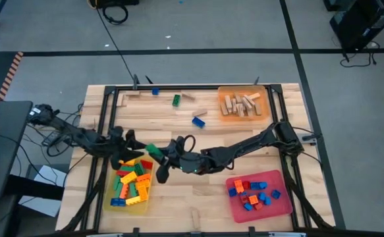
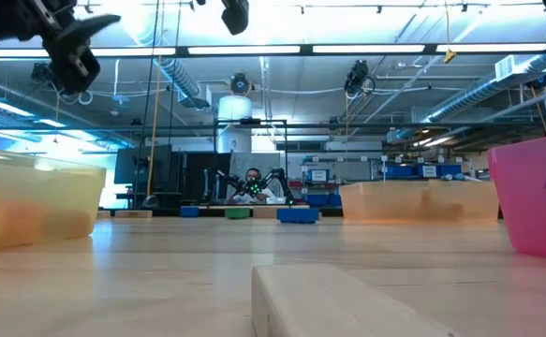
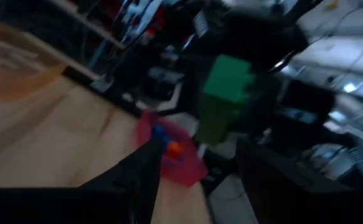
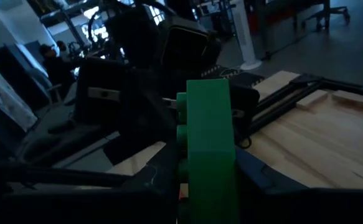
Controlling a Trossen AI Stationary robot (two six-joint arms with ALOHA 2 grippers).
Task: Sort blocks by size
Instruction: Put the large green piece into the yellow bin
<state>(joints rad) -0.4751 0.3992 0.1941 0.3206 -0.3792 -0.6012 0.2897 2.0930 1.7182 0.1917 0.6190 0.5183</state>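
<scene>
My right gripper (image 1: 160, 158) reaches across from the table's right and is shut on a green block (image 1: 153, 150), which it holds above the far right corner of the yellow tray (image 1: 107, 197). The tray is full of yellow, red, orange and green blocks. The green block fills the middle of the right wrist view (image 4: 209, 143). My left gripper (image 1: 131, 141) stands just to the left of it, open. In the left wrist view its two fingers (image 3: 147, 171) frame the green block (image 3: 228, 99) farther off without touching it. My right gripper pinches the green block's near end (image 4: 209, 186) between its two fingers (image 4: 256, 177). The fingers come roughly level from the table's right side. The block sticks out roughly level beyond them, studs to one side, lifted clear of table and tray.
An orange tray (image 1: 224, 92) with tan wooden pieces sits far right. A red tray (image 1: 280, 207) with small blue, red and orange blocks sits near right. Loose blue (image 1: 198, 121), green (image 1: 176, 100) and wooden (image 1: 188, 97) blocks lie at the far middle. A wooden piece (image 2: 338, 300) lies by the near edge.
</scene>
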